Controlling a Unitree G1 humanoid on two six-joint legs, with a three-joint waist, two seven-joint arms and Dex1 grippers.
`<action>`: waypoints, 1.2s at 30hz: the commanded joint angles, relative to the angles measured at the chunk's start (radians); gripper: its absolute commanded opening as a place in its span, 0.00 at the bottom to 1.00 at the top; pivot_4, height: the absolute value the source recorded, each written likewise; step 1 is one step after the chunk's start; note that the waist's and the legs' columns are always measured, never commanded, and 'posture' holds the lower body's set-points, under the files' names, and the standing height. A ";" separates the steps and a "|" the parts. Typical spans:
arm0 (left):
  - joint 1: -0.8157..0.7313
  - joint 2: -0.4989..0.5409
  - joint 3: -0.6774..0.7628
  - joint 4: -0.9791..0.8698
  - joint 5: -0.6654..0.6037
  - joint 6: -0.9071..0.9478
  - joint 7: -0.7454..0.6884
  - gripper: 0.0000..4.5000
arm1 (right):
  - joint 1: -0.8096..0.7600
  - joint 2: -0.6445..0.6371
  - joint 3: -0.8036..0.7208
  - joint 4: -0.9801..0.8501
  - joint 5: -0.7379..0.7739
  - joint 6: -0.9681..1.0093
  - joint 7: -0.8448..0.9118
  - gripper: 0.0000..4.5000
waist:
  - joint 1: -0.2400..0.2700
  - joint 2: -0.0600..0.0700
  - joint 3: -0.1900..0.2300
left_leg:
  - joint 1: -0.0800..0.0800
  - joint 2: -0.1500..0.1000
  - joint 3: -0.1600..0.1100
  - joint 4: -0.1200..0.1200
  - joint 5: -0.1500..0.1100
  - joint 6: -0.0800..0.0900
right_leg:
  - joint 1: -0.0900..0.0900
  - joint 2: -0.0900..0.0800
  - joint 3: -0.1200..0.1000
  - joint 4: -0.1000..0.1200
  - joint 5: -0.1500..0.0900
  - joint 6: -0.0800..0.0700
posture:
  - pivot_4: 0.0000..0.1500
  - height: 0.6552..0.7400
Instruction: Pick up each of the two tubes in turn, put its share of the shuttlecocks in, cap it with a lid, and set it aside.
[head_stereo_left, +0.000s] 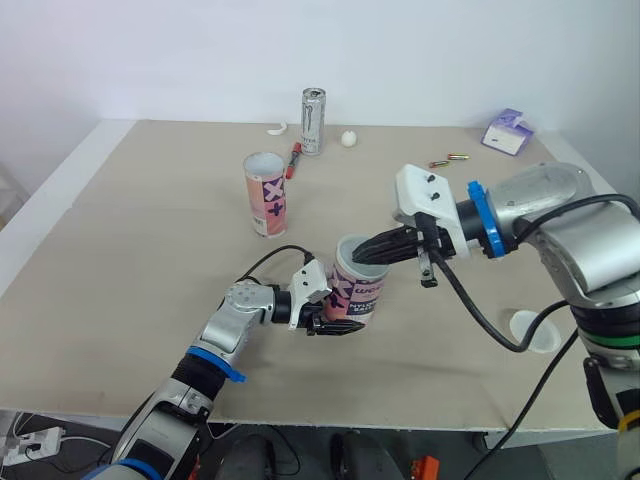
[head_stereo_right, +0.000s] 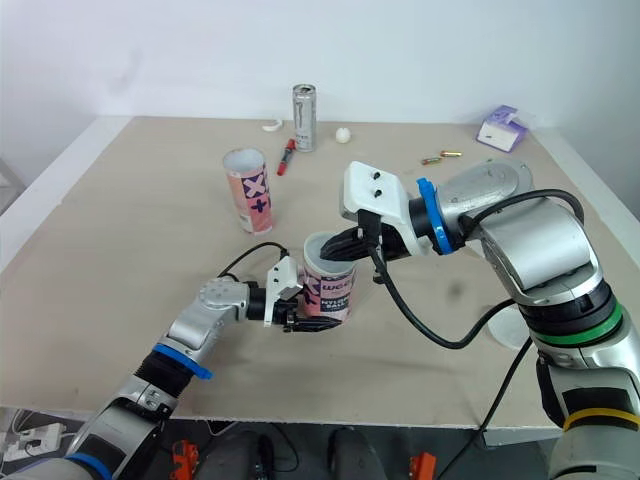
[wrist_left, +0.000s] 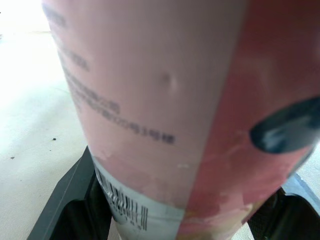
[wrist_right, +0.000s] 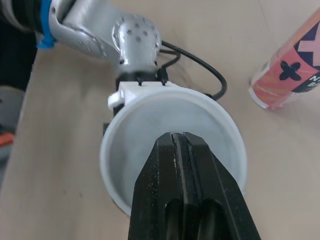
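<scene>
The left pincer (head_stereo_left: 335, 325) is clenched on the lower part of a pink tube (head_stereo_left: 358, 290), one black finger on each side of its base. In the left wrist view the tube's printed wall (wrist_left: 165, 100) stands close between those fingers (wrist_left: 65, 200). The tube is roughly upright with its open mouth upward. I cannot tell whether its bottom touches the counter (head_stereo_left: 130, 220).

The right pincer (head_stereo_left: 360, 257) reaches in from the right of this held tube, and its tips are at the tube's open mouth. In the right wrist view its two fingers (wrist_right: 182, 165) are pressed tight together with nothing visible between them, pointing over the white rim (wrist_right: 115, 145) into a pale interior.

All other places are given from the held tube:
- The second tube (head_stereo_left: 266, 195), also pink and open at the top, stands upright behind it and to its left, well apart.
- A silver can (head_stereo_left: 313, 121) stands farther back still.
- A red marker (head_stereo_left: 294, 160) lies just left of the can.
- A small white ball (head_stereo_left: 348, 138) lies just right of the can.
- A curved white scrap (head_stereo_left: 276, 128) lies beyond the marker.
- A purple box (head_stereo_left: 508, 131) sits far back to the right.
- Two small gold pieces (head_stereo_left: 448, 160) lie nearer than that box.
- A white lid (head_stereo_left: 525, 325) lies flat to the right, near the front edge, partly crossed by a black cable.
</scene>
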 joint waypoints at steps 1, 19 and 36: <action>0.044 0.017 -0.056 0.060 0.049 0.055 -0.007 0.67 | -0.025 -0.009 0.058 0.019 -0.048 -0.026 0.015 0.03 | 0.000 0.000 -0.001 | 0.000 0.000 0.000 0.000 0.000 0.000 | 0.000 0.000 0.000 0.000 0.000 0.000 | 1.00 1.00; 0.042 0.014 -0.055 0.071 0.052 0.055 0.004 0.67 | -0.008 0.018 0.128 0.009 -0.075 -0.083 0.106 0.03 | 0.000 -0.003 -0.013 | 0.001 0.001 0.000 0.000 -0.001 0.000 | 0.000 -0.003 -0.001 0.000 -0.001 -0.002 | 1.00 1.00; 0.030 0.003 -0.050 0.093 0.055 0.023 0.023 0.67 | -0.038 0.043 0.227 0.064 -0.151 -0.007 0.137 0.03 | 0.000 -0.006 -0.032 | 0.007 0.002 -0.002 0.000 -0.004 0.000 | 0.006 -0.005 -0.004 -0.001 -0.007 0.001 | 1.00 1.00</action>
